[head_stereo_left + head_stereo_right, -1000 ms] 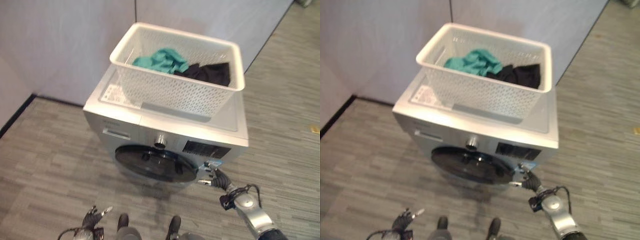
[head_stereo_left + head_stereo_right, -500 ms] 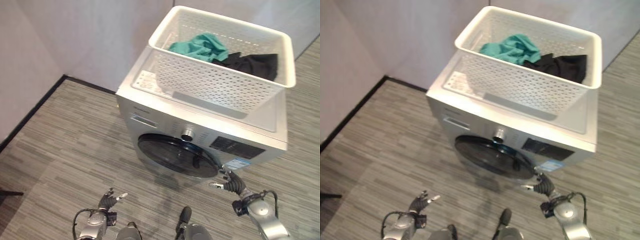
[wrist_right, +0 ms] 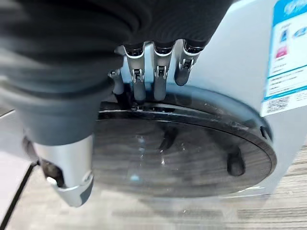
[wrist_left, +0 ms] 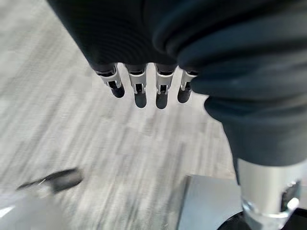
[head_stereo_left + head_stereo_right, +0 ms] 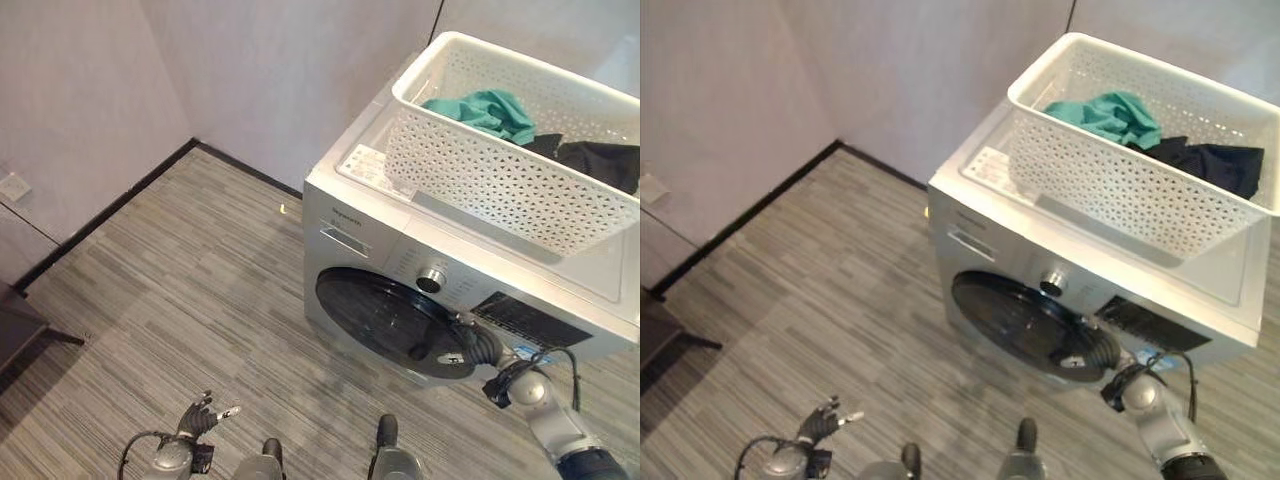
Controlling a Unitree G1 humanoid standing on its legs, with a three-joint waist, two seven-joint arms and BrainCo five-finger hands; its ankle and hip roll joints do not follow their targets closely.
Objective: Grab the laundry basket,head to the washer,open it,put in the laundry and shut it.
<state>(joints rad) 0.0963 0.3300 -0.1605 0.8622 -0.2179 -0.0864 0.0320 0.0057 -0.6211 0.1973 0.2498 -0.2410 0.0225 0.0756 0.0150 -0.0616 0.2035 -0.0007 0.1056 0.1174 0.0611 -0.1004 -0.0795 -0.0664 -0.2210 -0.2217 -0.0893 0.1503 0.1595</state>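
The silver washer (image 5: pixel 365 215) stands against the wall with its dark round door (image 5: pixel 385 318) facing me. On its top sits the white laundry basket (image 5: pixel 500 185), holding a teal cloth (image 5: pixel 485 108) and a black cloth (image 5: pixel 600 160). My right hand (image 5: pixel 478 345) is at the door's right rim. In the right wrist view its straight fingers (image 3: pixel 158 72) reach behind the edge of the door (image 3: pixel 182 153), which stands slightly off the washer front. Hanging low over the floor, my left hand (image 5: pixel 197 418) has its fingers (image 4: pixel 148 88) straight and holds nothing.
Grey striped floor (image 5: pixel 200 290) stretches left of the washer. Pale walls with a black skirting (image 5: pixel 110 215) run behind. A dark piece of furniture (image 5: pixel 15 335) juts in at the far left, below a wall socket (image 5: pixel 12 187).
The camera has swung left, so the washer now shows further right. My right hand has gone from beside the door's lower right edge onto its rim, fingers straight.
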